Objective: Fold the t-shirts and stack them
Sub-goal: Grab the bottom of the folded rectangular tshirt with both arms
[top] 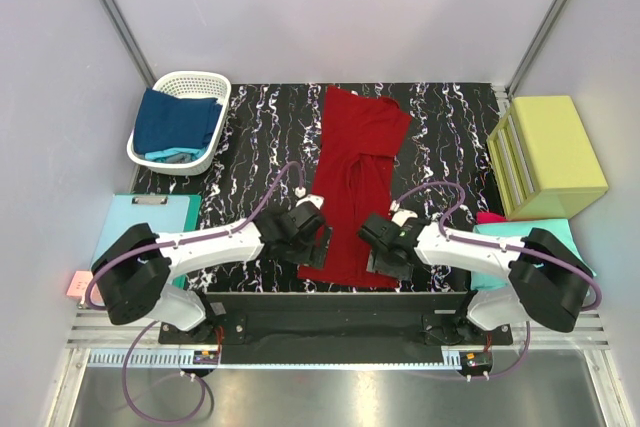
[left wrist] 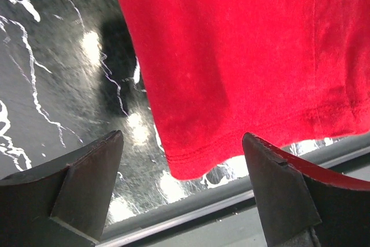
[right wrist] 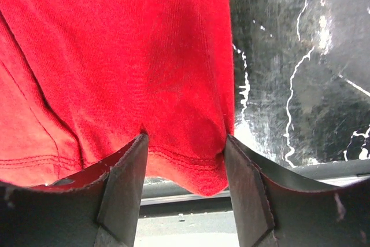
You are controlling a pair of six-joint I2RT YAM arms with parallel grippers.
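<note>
Counter (top: 255, 137): black slab w/ white marble veins, glossy, glare spots in wrist views.
Basket (top: 190, 79): white slotted plastic, oval, far-left corner; holds crumpled navy t-shirt (top: 175, 119) w/ teal cloth (top: 170, 154) at its near rim.
Clipboard (top: 150, 219): flat pale-blue sheet w/ clip, left edge, partly under left arm.
Box (top: 550, 152): yellow-green, blocky, drawer fronts facing inward, far right.
Right-side stack: teal t-shirt (top: 545, 232) w/ magenta t-shirt (top: 490, 217) peeking out beside it, mostly hidden by right arm.
Dark red t-shirt (top: 355, 177): mid-counter, long narrow strip running far to near, soft knit, stitched hem at near end close to counter edge; sleeve folded inward.
In the way: both arms lie over shirt's near corners; nothing else on the cloth.
Left pincer (left wrist: 185, 183): jaws wide apart, straddling near-left hem corner, no cloth contact seen.
Right pincer (right wrist: 185, 172): jaws partway apart over near-right hem corner, cloth bulge between them touching both inner faces; firm clamp or not, can't tell.
Fingers (right wrist: 124, 183): dark, wedge-shaped, matte.
</note>
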